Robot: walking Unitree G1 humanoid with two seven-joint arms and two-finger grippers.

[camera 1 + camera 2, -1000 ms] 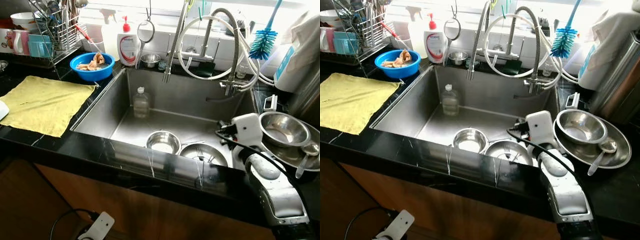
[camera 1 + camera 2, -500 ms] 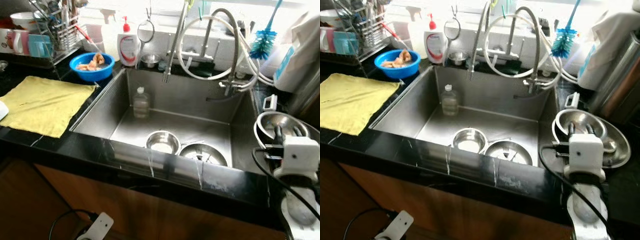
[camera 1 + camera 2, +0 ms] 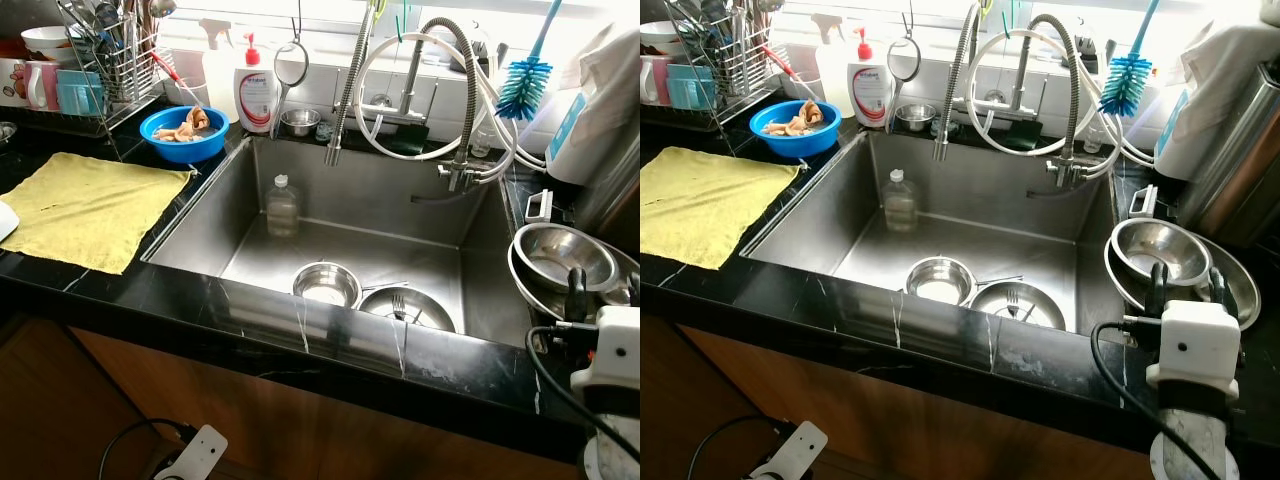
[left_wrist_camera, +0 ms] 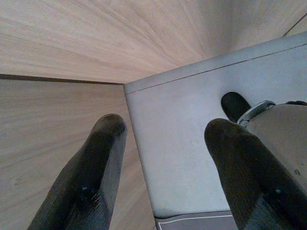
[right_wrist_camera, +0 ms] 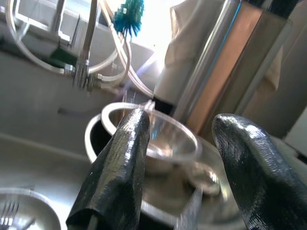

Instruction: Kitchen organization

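A small steel bowl (image 3: 1157, 250) sits nested in a wider steel dish (image 3: 1240, 290) on the black counter (image 3: 840, 300), just right of the sink (image 3: 970, 230) and close to its right rim. A spoon (image 5: 204, 176) lies in the dish beside the bowl. The right gripper (image 3: 1186, 283) hovers at the dish's near edge, its two black fingers (image 5: 120, 167) spread apart and holding nothing, pointed toward the bowl. Behind the dish stands a tall metal cylinder (image 5: 225, 62), leaving little room on that side.

In the sink basin, a second steel bowl (image 3: 938, 281) and a steel plate (image 3: 1018, 305) with a fork (image 3: 1012, 300) lie against the near wall; a clear plastic bottle (image 3: 899, 201) stands near the back left corner. The middle of the basin floor is open. Coiled faucet hoses (image 3: 1040, 90) hang over the back edge, with a blue bottle brush (image 3: 1127, 80) at right.

Left of the sink lie a yellow cloth (image 3: 700, 200), a blue bowl (image 3: 795, 125), a soap bottle (image 3: 868, 88) and a dish rack (image 3: 710, 60).

The left gripper (image 4: 165, 158) hangs with fingers spread, above pale grey flooring (image 4: 72, 48).
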